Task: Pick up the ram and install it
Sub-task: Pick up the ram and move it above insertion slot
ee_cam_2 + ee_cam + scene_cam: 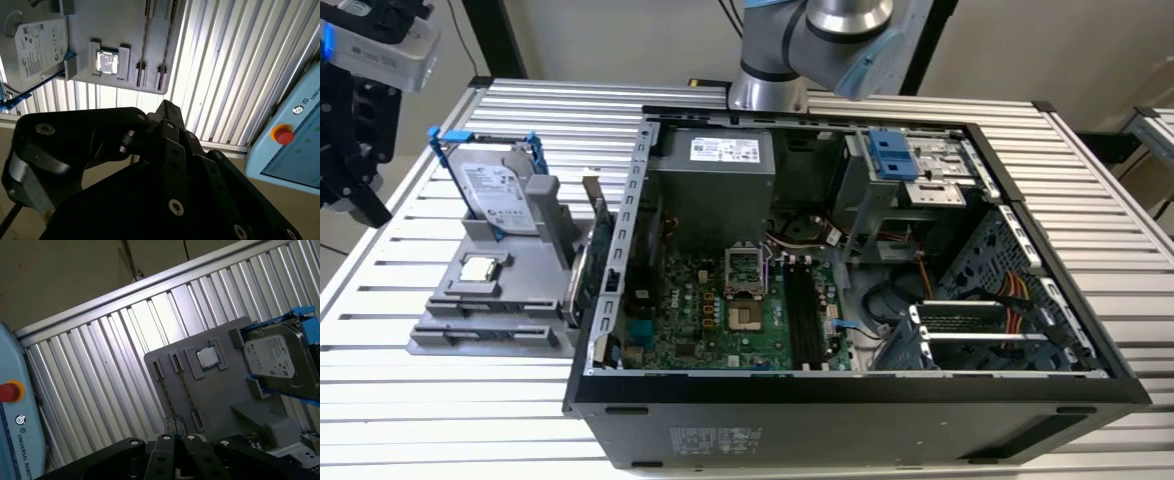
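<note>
Two wrist views over hand (166, 107), grip cannot tell, ram (185, 390) perhaps edge-on in grey holder (220, 385), exterior view adds computer case (854, 395)

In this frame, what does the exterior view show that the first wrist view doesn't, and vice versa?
Exterior view adds: the open computer case with its motherboard, and the arm's base behind it. First wrist view adds: a pale blue pendant with a red button, and thin strips edge-on in the grey holder slots, likely the ram. Both share: the grey holder on the slatted table, carrying the hard drive and the processor chip.
</note>
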